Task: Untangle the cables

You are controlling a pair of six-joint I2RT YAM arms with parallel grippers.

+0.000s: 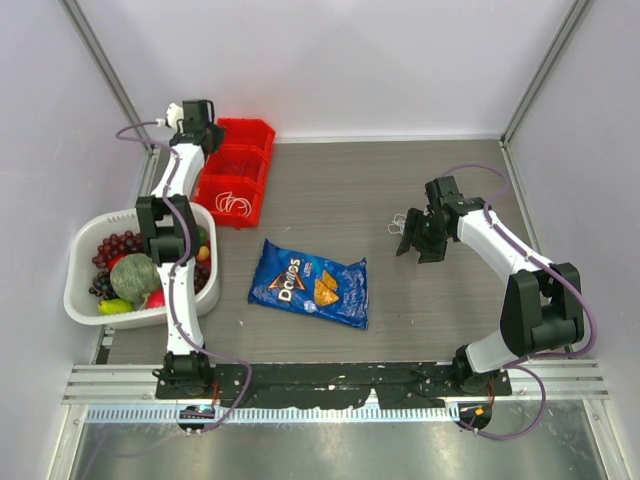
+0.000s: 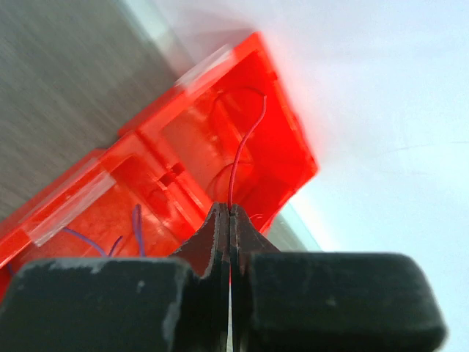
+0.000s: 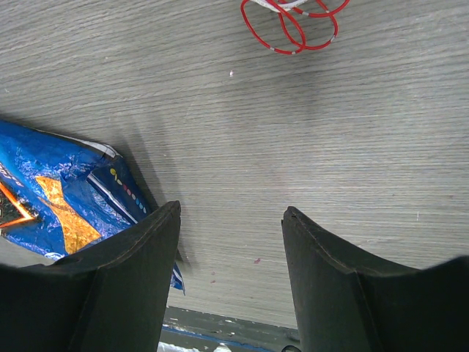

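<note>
Pinching red cable (image 2: 242, 147) (lower end hidden): left gripper (image 2: 229, 210).

A grey wood-grain tabletop (image 1: 330, 190) fills the middle of the overhead view. Plain white panel walls close it in: a back wall (image 1: 330, 60) across the top of the frame, a left wall (image 1: 40, 150) and a right wall (image 1: 600, 150) slanting down each side. Slim silver metal posts (image 1: 100, 55) run diagonally through the upper corners where the panels meet. Along the lower edge lies a ribbed aluminium rail (image 1: 110, 385), and below it a sheet of brushed steel (image 1: 330, 450). The light is even and soft, and shadows on the tabletop are faint.
</note>
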